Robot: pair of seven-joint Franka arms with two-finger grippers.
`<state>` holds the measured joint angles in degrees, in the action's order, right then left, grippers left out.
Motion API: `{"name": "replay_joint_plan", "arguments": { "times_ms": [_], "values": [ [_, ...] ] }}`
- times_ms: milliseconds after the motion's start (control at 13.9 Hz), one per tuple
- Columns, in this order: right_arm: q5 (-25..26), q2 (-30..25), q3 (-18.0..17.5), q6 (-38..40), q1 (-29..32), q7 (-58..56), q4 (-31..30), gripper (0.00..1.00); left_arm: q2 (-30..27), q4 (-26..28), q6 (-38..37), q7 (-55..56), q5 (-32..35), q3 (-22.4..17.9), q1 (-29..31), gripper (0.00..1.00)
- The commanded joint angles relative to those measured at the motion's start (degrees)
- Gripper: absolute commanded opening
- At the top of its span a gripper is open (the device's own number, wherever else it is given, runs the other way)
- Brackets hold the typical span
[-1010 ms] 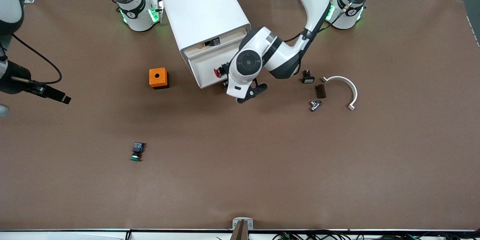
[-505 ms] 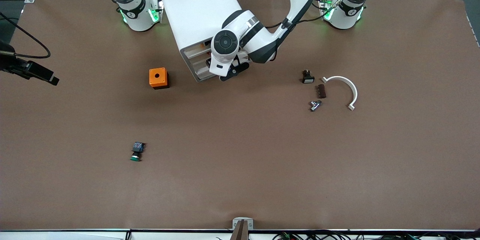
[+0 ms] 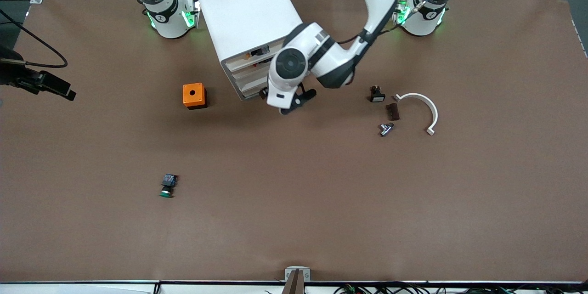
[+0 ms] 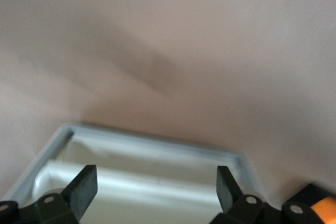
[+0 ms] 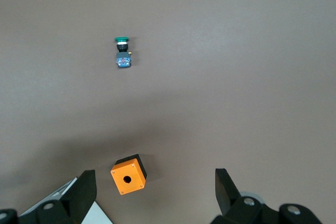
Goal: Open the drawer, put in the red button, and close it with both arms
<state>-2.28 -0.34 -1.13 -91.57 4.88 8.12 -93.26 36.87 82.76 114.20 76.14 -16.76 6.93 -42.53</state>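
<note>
Nearest to the front camera lies the green button point(image 3: 166, 185), alone on a wide bare part of the brown table point(image 3: 321, 220), in the same place as before. Farther up, toward the left arm's end, a metal fitting point(image 3: 386, 129), a brown piece point(image 3: 392, 111), a small black part point(image 3: 376, 95) and a white curved bracket point(image 3: 425, 106) lie close together. The orange box point(image 3: 194, 95) stands near the cabinet point(image 3: 248, 9).

One second ago the drawer point(image 3: 243, 72) stood pulled out, and the red button showed inside it. Now the drawer is pushed in, but the red button still shows a little. The left gripper point(image 3: 294, 101), fingers spread and holding nothing, has drawn back a little from the cabinet front. The right gripper point(image 5: 155, 182) waits high over the right arm's end of the table, also spread and empty.

Both bases stand at the table's farthest edge, where grey floor begins.
</note>
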Motion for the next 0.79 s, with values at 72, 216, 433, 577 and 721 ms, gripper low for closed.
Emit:
{"name": "replay_joint_plan", "arguments": {
  "times_ms": [72, 216, 433, 577, 721],
  "values": [
    [0.97, -0.71, -0.97, 0.95, -0.05, 0.22, 1.32, 1.00, -4.69, -0.32, -1.79, 0.41, 9.00, 0.28, 7.97, 1.00],
    [0.97, -1.24, -0.97, 0.51, 0.04, 0.23, 0.97, 1.00, -7.24, -0.32, -2.84, 0.24, 13.14, 0.28, 12.09, 1.00],
    [3.68, -1.24, -1.76, -0.10, 0.30, 0.23, 0.88, 1.00, -10.32, -0.32, -5.03, -6.67, 13.86, 0.28, 18.69, 1.00],
    [3.87, -1.24, -2.29, -0.01, 0.91, 0.23, 0.71, 1.00, -11.82, -0.32, -7.31, -14.23, 13.86, 0.28, 22.65, 1.00],
    [3.87, -1.15, -2.29, -0.89, 1.44, 0.23, 0.27, 1.00, -13.31, -0.93, -10.04, -18.55, 13.95, 0.19, 25.37, 1.00]
  ]
}}
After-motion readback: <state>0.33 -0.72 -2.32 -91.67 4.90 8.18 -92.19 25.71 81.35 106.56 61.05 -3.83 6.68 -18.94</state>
